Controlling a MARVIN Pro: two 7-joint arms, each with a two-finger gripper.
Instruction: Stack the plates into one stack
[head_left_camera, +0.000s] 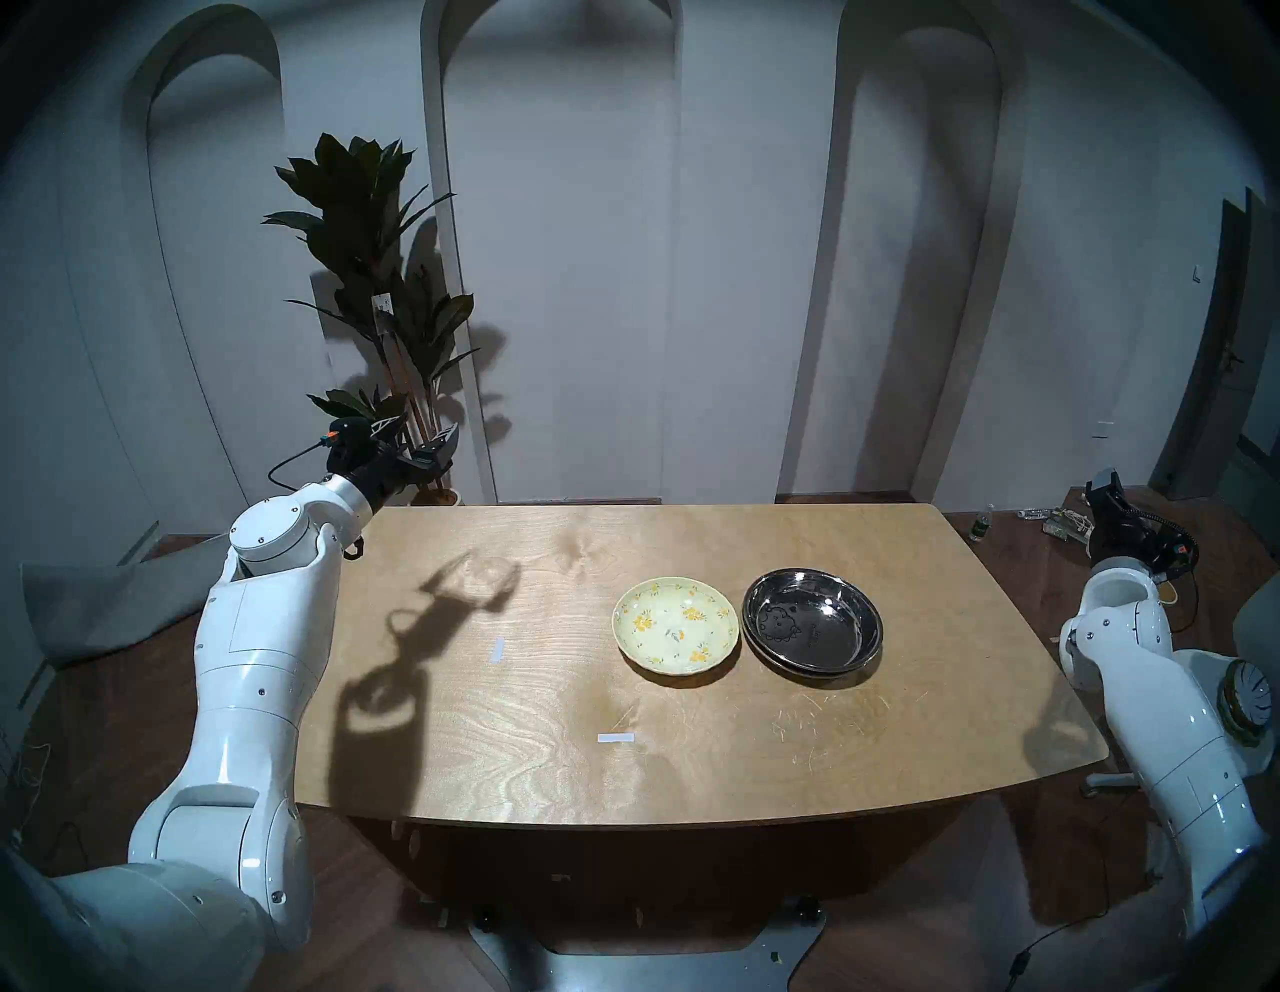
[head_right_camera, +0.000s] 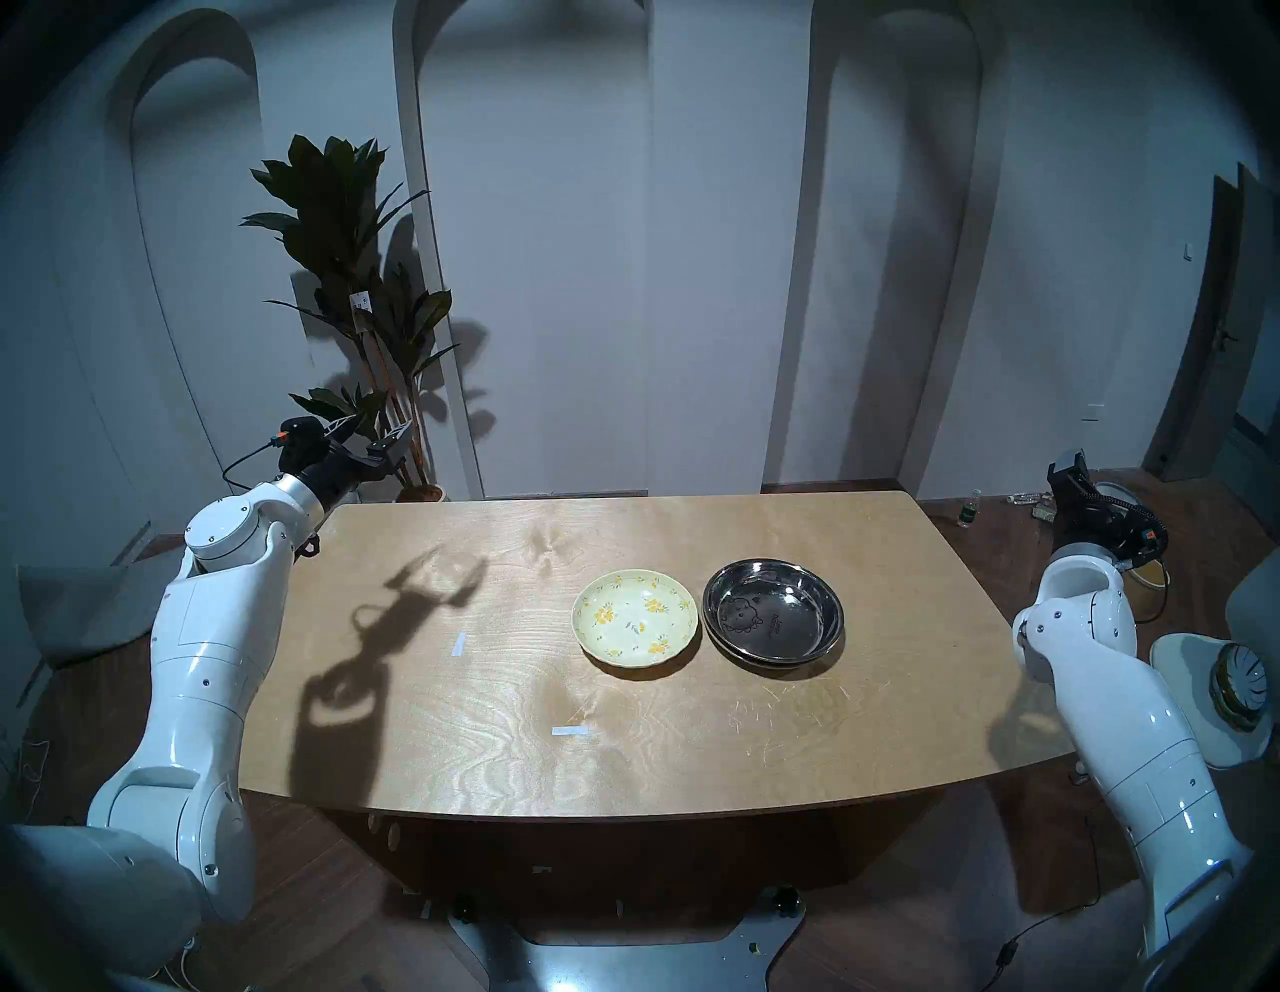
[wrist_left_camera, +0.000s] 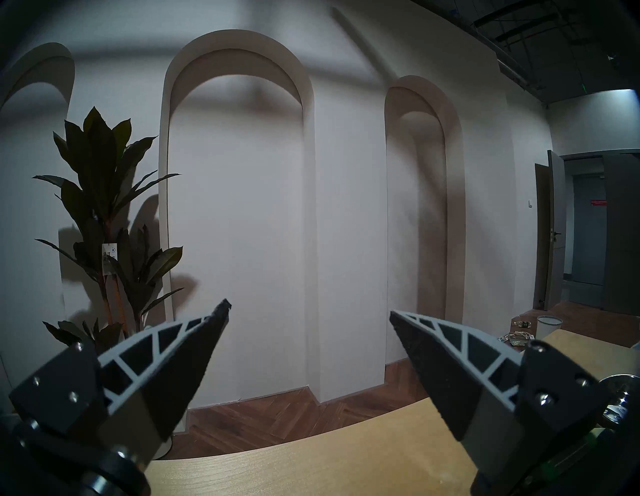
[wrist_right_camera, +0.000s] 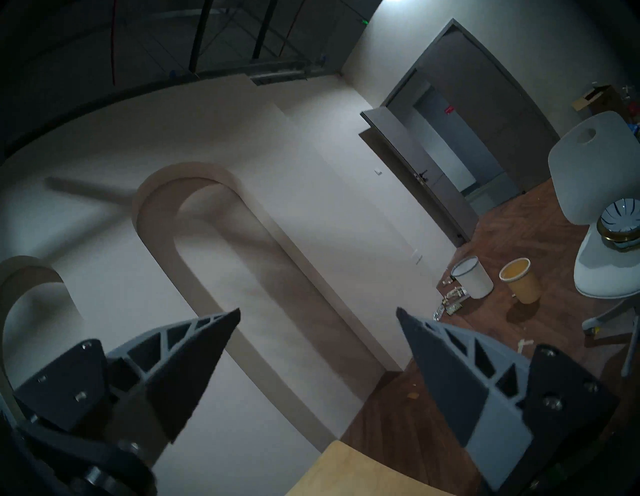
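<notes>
Both white arms flank the wooden table (head_left_camera: 485, 727), elbows hanging off its left and right ends, so the near edge and the whole near half of the top lie bare but for two small strips of white tape (head_left_camera: 616, 738). Past that, right of centre, sit the dishes: the pale yellow floral plate (head_left_camera: 675, 621) alone on the wood, and just beside it to the right the shiny steel deep plate (head_left_camera: 812, 618) with its cartoon print, resting on another rim that peeks out beneath it, probably the olive-beige plate (head_left_camera: 817, 670), though little of it shows. By my reckoning the job is partly done: two are nested, and the floral one has yet to join them. The two piles nearly touch, so a grab at the floral plate's right rim would be tight; its left and near sides have plenty of room. Farther back, the left gripper (head_left_camera: 419, 443) hovers over the far left corner with its jaws spread wide and empty, aimed at the arched wall. The right gripper (wrist_right_camera: 318, 313) is off the far right corner, jaws likewise apart, holding nothing. Beyond stands a potted plant (head_left_camera: 374, 277).
</notes>
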